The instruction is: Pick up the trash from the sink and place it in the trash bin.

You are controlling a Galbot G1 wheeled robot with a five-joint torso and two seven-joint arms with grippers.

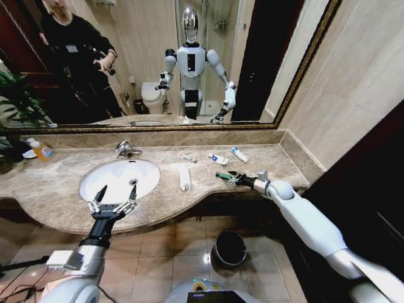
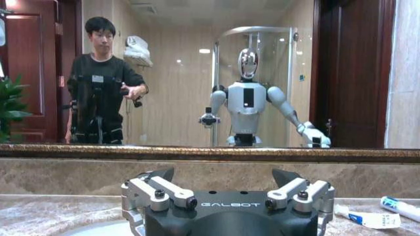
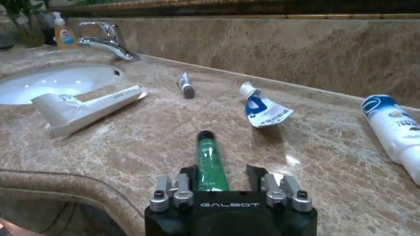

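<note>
Trash piece, short dark green tube (image 3: 211, 162), lies flat on beige marble worktop (image 1: 63, 189), between fingers of right hand (image 1: 235, 179), not yet clenched. Left hand (image 1: 113, 197) spread wide over white oval sink (image 1: 120, 178). Risk: fingers skid on flat tube, knocking it off worktop edge.

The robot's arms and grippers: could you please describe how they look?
Both arms have smooth white-grey rounded shells, darker at the wrist. The left gripper is black, with silvery metal linkages and dark pointed fingers. The right gripper has the same build: a black body lettered GALBOT in white, silver bolted brackets on either side. A black cable trails beside the left arm.
</note>
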